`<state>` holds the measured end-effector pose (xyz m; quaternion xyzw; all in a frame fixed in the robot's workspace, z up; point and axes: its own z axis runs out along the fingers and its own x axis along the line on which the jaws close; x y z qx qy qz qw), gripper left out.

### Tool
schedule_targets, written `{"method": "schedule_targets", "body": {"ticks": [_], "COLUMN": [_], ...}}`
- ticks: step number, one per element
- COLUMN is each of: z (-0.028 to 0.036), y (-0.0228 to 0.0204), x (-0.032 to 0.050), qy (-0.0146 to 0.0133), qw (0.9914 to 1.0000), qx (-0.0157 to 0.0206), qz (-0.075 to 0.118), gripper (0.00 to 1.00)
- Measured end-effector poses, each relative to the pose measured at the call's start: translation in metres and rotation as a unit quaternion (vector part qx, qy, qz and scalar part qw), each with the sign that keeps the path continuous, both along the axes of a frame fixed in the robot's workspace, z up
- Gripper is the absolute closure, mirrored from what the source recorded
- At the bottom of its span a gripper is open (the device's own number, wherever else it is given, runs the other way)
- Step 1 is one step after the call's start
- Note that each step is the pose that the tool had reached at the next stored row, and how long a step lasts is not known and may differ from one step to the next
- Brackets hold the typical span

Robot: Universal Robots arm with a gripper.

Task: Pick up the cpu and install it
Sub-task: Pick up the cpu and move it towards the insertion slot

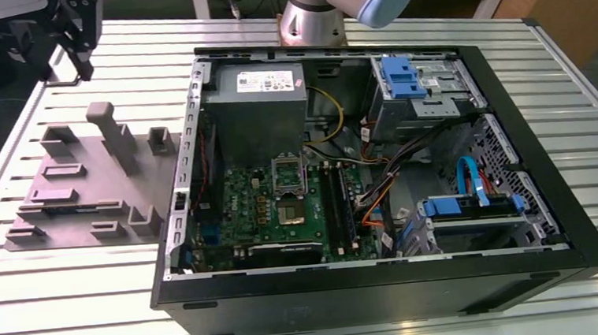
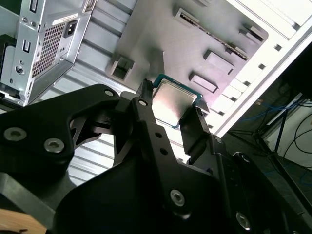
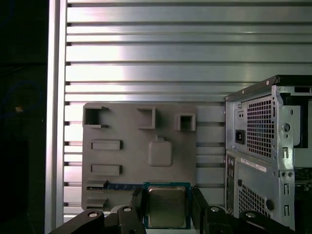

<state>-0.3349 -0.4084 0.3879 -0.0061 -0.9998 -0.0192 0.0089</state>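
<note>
The gripper (image 2: 170,104) has its jaws clamped on the cpu (image 2: 176,95) by two opposite edges, above the tray (image 3: 126,161). In the exterior view that tray lies nine o'clock of the case (image 1: 392,287).

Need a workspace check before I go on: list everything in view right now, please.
cpu: one, silvery-grey top, green edge, between the jaws, raised near the tray.
tray: one, purple-grey with raised blocks, on the table, exterior view's left of the case.
computer case: one, black, open, lying mid-table.
motherboard: one, green, inside the case.
power supply: one, grey with white label, inside the case.
blue brackets: two, blue, in the case's drive bays.
table: one, silver, slatted.
arm: one, silver-grey with blue cap, beyond the case in the exterior view.
gripper: one, black, jaws shut on the cpu.
</note>
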Motion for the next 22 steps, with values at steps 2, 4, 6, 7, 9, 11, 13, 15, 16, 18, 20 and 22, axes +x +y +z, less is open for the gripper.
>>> {"method": "schedule_targets", "body": {"ticks": [2, 4, 6, 7, 9, 11, 13, 15, 16, 18, 20, 22], "z": [0.0000, 0.0001, 0.0001, 0.0000, 0.0000, 0.0000, 0.0001, 0.0000, 0.0000, 0.0000, 0.0000, 0.0000], "y": [0.0000, 0.0000, 0.0000, 0.0000, 0.0000, 0.0000, 0.0000, 0.0000, 0.0000, 0.0000, 0.0000, 0.0000], "x": [0.0018, 0.0035, 0.0051, 0.0060, 0.0084, 0.0110, 0.0133, 0.0153, 0.0162, 0.0178, 0.0193, 0.0208], "qy": [0.0000, 0.0000, 0.0001, 0.0000, 0.0000, 0.0000, 0.0001, 0.0000, 0.0000, 0.0000, 0.0000, 0.0000], "qw": [1.00000, 1.00000, 1.00000, 1.00000, 1.00000, 1.00000, 1.00000, 1.00000, 1.00000, 1.00000, 1.00000, 1.00000], "qx": [0.0000, 0.0000, 0.0000, 0.0000, 0.0000, 0.0000, 0.0000, 0.0000, 0.0000, 0.0000, 0.0000, 0.0000], "qz": [0.000, 0.000, 0.000, 0.000, 0.000, 0.000, 0.000, 0.000, 0.000, 0.000, 0.000, 0.000], "gripper": [0.53, 0.53, 0.53, 0.53, 0.53, 0.53, 0.53, 0.53, 0.53, 0.53, 0.53, 0.53]}}
